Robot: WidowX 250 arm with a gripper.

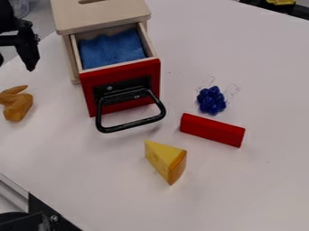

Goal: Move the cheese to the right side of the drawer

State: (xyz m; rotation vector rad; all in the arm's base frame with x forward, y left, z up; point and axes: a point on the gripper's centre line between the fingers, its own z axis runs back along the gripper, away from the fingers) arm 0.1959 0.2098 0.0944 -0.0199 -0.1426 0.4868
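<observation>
In the camera view, the black gripper (15, 65) hangs at the upper left edge, cut by it, its two fingers apart with a gap between. The cheese wedge (166, 160) lies on the white tabletop (259, 189), in front of the open drawer (120, 88) and slightly toward the view's right, apart from its black handle (131, 126). White surface runs from the wedge to the view's right and lower edges; above and to its right sit a red block (212, 130) and a bunch of blue grapes (211, 100) (faint scribbly marks beside it). Blue fabric-like material (111, 48) lies inside the drawer, which juts from a pale wooden cabinet (102, 13). An orange-brown toy (18, 106) lies near the left edge; dark equipment (24, 221) occupies the lower left corner.
</observation>
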